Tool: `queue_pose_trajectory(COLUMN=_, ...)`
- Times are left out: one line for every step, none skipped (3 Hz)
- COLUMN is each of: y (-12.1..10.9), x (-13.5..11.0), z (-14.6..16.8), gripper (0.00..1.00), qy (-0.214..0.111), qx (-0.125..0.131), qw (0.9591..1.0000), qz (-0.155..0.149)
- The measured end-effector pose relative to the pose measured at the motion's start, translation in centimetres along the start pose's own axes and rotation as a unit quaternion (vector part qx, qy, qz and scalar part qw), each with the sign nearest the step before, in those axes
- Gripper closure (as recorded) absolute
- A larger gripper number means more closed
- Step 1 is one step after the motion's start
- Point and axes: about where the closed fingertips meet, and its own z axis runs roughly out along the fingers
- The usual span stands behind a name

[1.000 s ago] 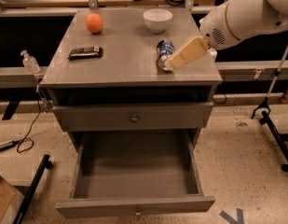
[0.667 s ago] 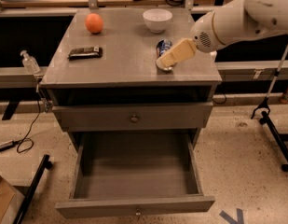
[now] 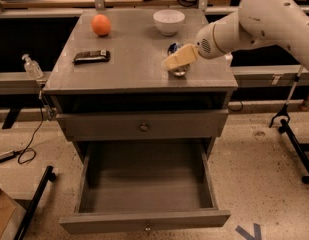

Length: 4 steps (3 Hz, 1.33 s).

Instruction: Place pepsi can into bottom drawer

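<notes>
The pepsi can lies on its side on the right part of the grey cabinet top, blue with a silver end facing me. My gripper reaches in from the right on the white arm and sits right over the can, covering its middle. The bottom drawer is pulled wide open below, and nothing shows inside it. Its flat front with a small knob is nearest me.
An orange, a white bowl and a dark snack bar sit on the cabinet top. The shallower drawer above is shut. A clear bottle stands at left. A black stand is at right.
The arm has swung left and my gripper has come from the can's right side to lie over the can. The can and the drawer have not moved.
</notes>
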Motion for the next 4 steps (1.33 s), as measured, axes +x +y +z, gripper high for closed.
queue_pose_trajectory(y=-1.3, x=0.4, z=2.5, gripper=0.00, qy=-0.005, qx=-0.008, qw=0.9997, qz=0.022)
queue_pose_trajectory(y=-1.4, x=0.5, z=2.7, gripper=0.00, qy=-0.005, qx=-0.009, qw=0.9997, qz=0.023)
queue_pose_trajectory(y=-1.1, x=0.7, z=3.3, gripper=0.00, qy=-0.008, qx=0.006, qw=0.9995, qz=0.031)
queue_pose_trajectory(y=-0.8, x=0.9, z=5.3, gripper=0.00, qy=-0.010, qx=0.019, qw=0.9988, qz=0.044)
